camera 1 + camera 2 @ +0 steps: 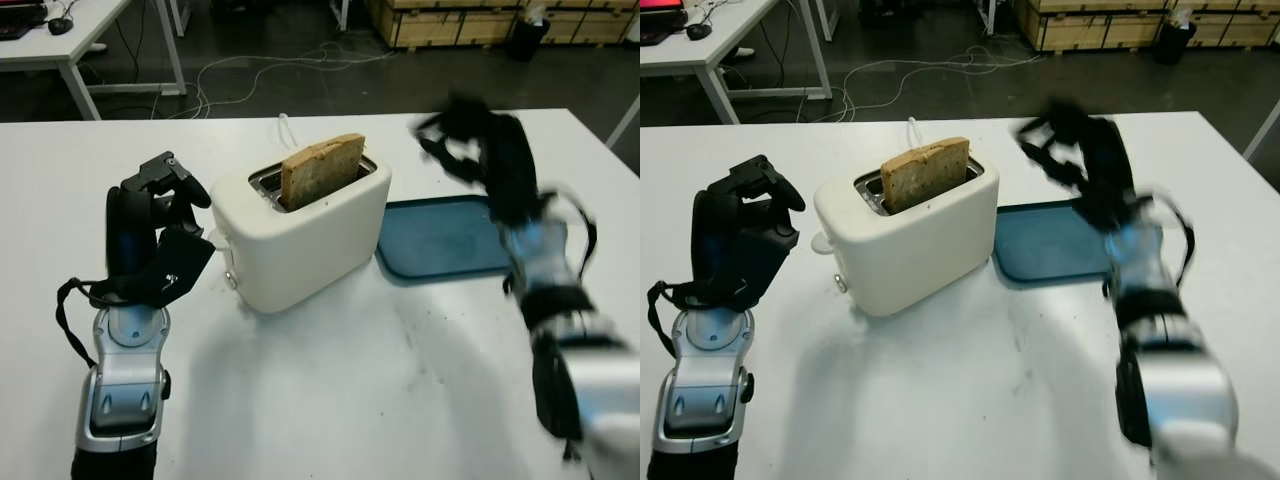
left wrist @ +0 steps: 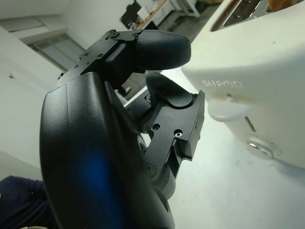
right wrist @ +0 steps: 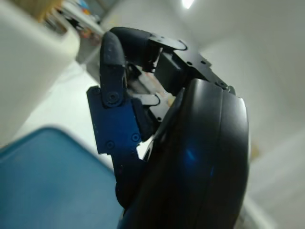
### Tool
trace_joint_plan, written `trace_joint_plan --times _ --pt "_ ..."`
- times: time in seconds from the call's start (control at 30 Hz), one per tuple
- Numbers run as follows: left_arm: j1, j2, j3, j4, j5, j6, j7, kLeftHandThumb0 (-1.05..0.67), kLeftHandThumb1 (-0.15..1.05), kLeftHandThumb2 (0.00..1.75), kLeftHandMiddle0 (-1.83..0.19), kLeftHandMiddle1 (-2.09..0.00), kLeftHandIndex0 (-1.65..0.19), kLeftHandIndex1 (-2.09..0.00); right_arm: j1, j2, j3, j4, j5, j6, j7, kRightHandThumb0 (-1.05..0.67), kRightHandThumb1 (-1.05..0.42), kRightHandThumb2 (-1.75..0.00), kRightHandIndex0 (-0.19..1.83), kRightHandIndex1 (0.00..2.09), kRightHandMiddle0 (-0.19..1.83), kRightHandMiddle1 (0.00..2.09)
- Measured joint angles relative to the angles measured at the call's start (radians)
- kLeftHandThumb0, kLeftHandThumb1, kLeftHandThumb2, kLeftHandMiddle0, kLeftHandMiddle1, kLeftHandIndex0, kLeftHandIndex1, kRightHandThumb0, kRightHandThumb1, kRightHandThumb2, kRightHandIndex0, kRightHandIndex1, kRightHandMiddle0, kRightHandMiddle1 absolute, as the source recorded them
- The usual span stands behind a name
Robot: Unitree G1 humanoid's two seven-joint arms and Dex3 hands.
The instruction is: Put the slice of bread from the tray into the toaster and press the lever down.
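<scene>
Browned bread slice stands in toaster; both hands curled, empty.

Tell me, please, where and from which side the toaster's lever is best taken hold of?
Press on the top of the lever, a small rounded tab jutting from the toaster's end face, by the left robot hand. Coming from above with a fingertip probably suits it best, since the slot runs downward below it.
</scene>
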State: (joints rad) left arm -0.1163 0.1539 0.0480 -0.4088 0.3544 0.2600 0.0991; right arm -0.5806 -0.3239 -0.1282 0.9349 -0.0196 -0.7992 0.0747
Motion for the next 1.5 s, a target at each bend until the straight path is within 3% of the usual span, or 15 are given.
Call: trace_joint_plan --times 0.13,0.37,0.63,0.83,0.9,1.1,1.2,1.5 --pt "-0.004 0.008 -0.002 0.015 -0.002 -0.014 -0.002 0.19 0.77 1.09 -1.19 -1.75 -0.8 -1.75 0.173 0.065 -0.048 -0.177 0.063 0.026 -0.046 -0.3 -0.92 -0.46 0.86 1.74 0.62 1.48" --pt "-0.007 0.013 -0.011 0.035 -0.002 -0.033 -0.008 0.2 0.76 1.12 -1.21 -1.75 -0.83 -1.75 0.419 0.135 -0.057 -0.575 0.118 0.228 -0.067 -0.23 -0.92 -0.47 0.91 1.75 0.56 1.73" --pt "-0.007 0.048 -0.019 0.033 0.021 -0.033 -0.027 0.23 0.7 1.11 -1.16 -1.75 -0.82 -1.75 0.467 0.161 -0.054 -0.642 -0.023 0.25 -0.187 -0.26 -0.92 -0.43 0.83 1.75 0.54 1.72" --pt "-0.005 0.105 -0.032 -0.02 0.121 0.02 -0.075 0.21 0.69 0.88 -1.03 -1.75 -0.67 -1.74 0.477 0.155 -0.026 -0.711 -0.031 0.433 -0.133 -0.26 -0.92 -0.42 0.77 1.75 0.54 1.65" --pt "0.0 0.126 -0.037 -0.037 0.149 0.021 -0.088 0.2 0.7 0.79 -1.02 -1.75 -0.7 -1.59 0.477 0.149 -0.015 -0.724 -0.025 0.482 -0.099 -0.25 -0.92 -0.43 0.78 1.75 0.54 1.69" --pt "0.04 0.215 -0.037 -0.072 0.177 -0.028 -0.145 0.18 0.73 0.54 -1.02 -1.75 -0.92 -0.82 0.448 0.136 -0.014 -0.752 0.008 0.577 -0.043 -0.26 -0.92 -0.43 0.83 1.75 0.56 1.67" --pt "0.059 0.276 -0.035 -0.078 0.197 -0.072 -0.187 0.11 0.76 0.39 -1.03 -1.62 -1.04 -0.48 0.425 0.132 -0.016 -0.758 0.029 0.593 -0.026 -0.27 -0.92 -0.44 0.82 1.75 0.57 1.65" --pt "0.082 0.391 -0.014 -0.086 0.173 -0.169 -0.309 0.14 0.68 0.29 -1.12 -1.45 -1.11 -0.18 0.411 0.132 -0.027 -0.753 0.043 0.591 -0.022 -0.29 -0.92 -0.43 0.79 1.75 0.56 1.64"
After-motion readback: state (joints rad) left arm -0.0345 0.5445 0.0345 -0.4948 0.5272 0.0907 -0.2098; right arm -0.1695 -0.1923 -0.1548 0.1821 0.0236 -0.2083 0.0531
